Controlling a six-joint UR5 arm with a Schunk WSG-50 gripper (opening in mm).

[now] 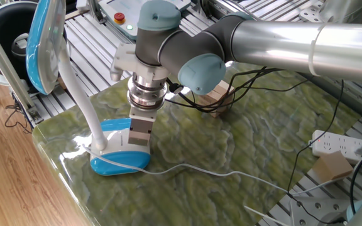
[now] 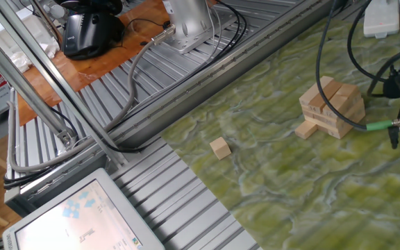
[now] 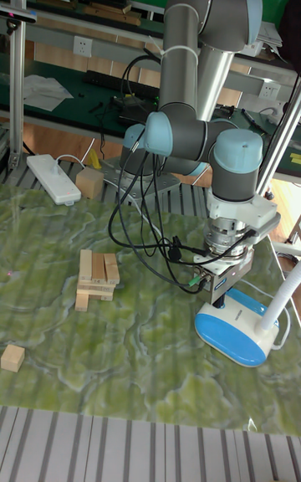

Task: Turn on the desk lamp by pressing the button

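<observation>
While the gripper [image 1: 139, 139] stands vertically over the desk lamp [image 1: 119, 154] base at the table's corner, the button lies hidden directly beneath it; finger state cannot be determined.

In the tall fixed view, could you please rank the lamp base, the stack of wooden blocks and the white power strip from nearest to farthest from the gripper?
1. Lamp base, directly under the gripper.
2. Stack of wooden blocks, mid-table, left in the picture.
3. White power strip, far back left edge.
</observation>
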